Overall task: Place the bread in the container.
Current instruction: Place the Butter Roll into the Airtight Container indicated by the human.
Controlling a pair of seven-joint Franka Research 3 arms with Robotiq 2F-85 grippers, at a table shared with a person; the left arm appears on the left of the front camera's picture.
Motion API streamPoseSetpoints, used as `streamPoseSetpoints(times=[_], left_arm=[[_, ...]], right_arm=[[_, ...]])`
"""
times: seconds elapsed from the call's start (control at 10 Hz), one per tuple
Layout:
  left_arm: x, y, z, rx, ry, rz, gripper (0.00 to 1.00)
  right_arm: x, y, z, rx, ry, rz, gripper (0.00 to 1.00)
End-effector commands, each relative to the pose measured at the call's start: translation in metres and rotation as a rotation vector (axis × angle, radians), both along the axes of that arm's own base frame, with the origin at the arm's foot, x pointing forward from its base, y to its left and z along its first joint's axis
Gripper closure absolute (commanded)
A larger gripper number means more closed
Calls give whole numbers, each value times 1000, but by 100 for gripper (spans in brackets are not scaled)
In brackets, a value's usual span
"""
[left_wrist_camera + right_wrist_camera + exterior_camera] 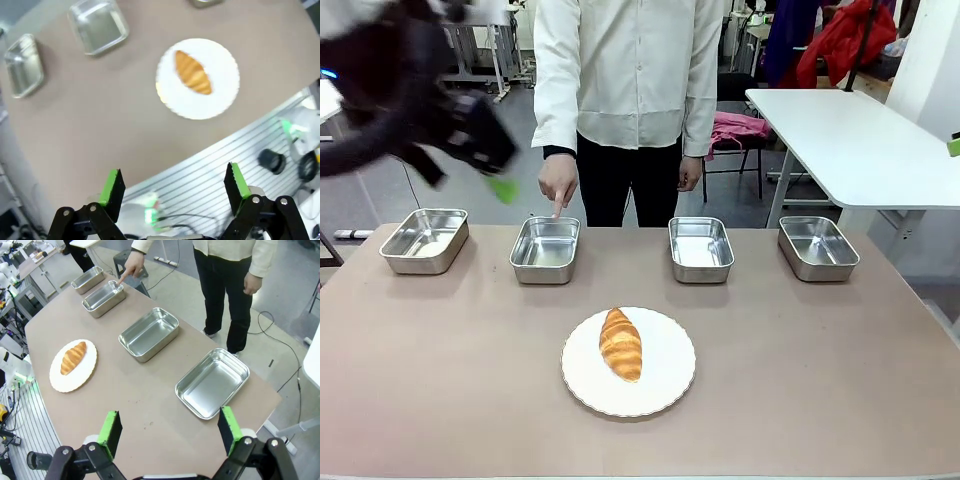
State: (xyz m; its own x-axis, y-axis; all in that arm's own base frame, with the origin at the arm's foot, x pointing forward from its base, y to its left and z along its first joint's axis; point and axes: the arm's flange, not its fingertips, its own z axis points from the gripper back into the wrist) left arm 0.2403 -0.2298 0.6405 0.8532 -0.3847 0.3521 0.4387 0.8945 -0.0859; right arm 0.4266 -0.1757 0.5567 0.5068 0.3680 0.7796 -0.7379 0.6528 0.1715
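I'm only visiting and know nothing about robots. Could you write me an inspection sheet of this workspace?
Surface: brown table, no spills seen.
Job's things: croissant lies on a white plate; a person's hand points at the second pan from the left, empty.
Clutter: three more empty steel pans in the same row.
Grippers: left gripper open, high above the table; right gripper open, holding nothing.
Cables: several cables on the floor beyond the table.
Surroundings: white table, red cloth behind it.
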Motion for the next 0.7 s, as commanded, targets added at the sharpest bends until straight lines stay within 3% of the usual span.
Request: streamPoseSetpoints(times=[0.0,0.2,0.3,0.6], left_arm=[[8,-33,-23,-140,29,-1,0],[8,-48,-43,-134,-4,-52,0],[-4,-48,-24,-107,39,-8,0],[-4,-48,-24,-107,39,-8,0]], right_arm=[[0,1,1,14,-11,7,0],[0,1,1,14,-11,7,0],[0,1,1,14,-11,7,0],[0,1,1,14,-11,7,0]])
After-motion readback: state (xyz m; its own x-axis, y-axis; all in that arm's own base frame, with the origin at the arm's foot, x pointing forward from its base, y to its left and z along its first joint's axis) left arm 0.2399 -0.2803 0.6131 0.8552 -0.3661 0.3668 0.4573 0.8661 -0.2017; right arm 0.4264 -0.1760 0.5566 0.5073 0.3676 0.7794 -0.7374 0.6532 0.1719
